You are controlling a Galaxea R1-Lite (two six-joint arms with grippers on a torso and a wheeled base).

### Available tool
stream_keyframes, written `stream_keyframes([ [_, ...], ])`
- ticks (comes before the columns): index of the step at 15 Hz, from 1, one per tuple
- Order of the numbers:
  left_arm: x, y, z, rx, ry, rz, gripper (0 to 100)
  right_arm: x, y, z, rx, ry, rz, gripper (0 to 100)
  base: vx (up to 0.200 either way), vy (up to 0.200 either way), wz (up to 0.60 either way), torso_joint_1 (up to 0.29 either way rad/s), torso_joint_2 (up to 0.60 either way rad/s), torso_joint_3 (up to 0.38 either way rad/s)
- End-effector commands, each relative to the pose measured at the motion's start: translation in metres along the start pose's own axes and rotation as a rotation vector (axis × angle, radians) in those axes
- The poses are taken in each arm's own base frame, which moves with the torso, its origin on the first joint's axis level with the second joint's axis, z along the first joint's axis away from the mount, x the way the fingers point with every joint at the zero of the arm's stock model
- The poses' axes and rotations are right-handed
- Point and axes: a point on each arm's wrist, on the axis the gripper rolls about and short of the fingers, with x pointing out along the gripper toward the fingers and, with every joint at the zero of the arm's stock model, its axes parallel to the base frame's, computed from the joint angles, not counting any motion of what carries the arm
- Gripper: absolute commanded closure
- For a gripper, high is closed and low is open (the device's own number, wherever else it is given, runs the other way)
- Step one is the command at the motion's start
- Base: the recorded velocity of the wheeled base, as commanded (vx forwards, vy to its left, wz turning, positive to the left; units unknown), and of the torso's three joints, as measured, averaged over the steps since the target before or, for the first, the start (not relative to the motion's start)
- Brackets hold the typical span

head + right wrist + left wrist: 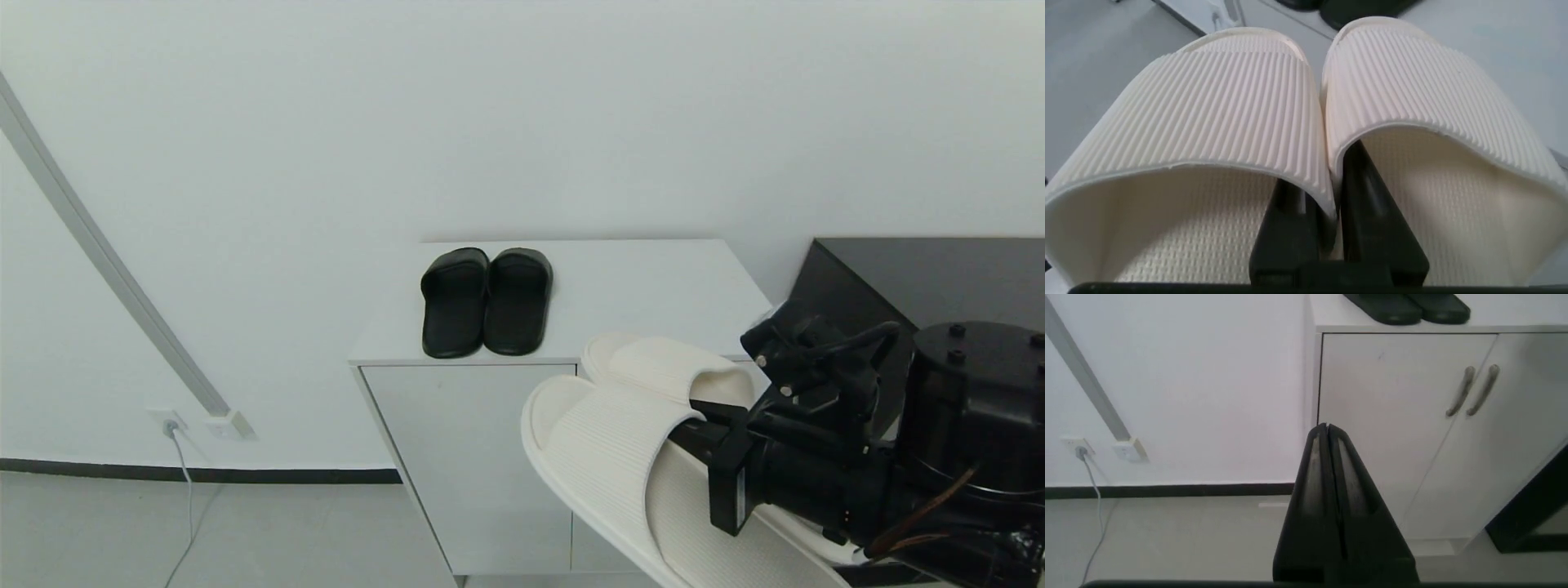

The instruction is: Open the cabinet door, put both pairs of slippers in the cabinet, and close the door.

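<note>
A pair of black slippers lies side by side on top of the white cabinet, near its front edge. Both cabinet doors are closed, their two handles meeting at the middle. My right gripper holds a pair of white ribbed slippers in the air in front of the cabinet's right side. In the right wrist view the gripper is shut on the two inner edges of the white slippers. My left gripper is shut and holds nothing, low in front of the cabinet's left door, with the black slippers above.
A dark piece of furniture stands against the cabinet's right side. On the wall to the left are a slanted cable duct and a socket with a cable hanging to the grey floor.
</note>
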Motion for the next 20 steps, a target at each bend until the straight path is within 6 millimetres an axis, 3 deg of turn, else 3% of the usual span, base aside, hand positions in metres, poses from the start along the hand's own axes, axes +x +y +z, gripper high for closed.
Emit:
stream_keyframes([
  [1,0.0,0.0,0.0,0.0,0.002,0.001,100,0.001,0.0,-0.003,-0.007,0.009,0.001,100,0.0,0.0,0.0,0.0,0.0,0.0],
  [12,0.0,0.0,0.0,-0.002,0.0,0.001,100,0.0,0.0,-0.011,-0.039,0.04,0.003,100,0.0,0.0,0.0,-0.006,0.01,0.009],
  [20,0.0,0.0,0.0,0.0,0.002,0.004,100,-0.003,0.006,-0.019,-0.059,0.066,0.027,100,0.0,0.0,0.0,-0.21,0.5,0.289],
])
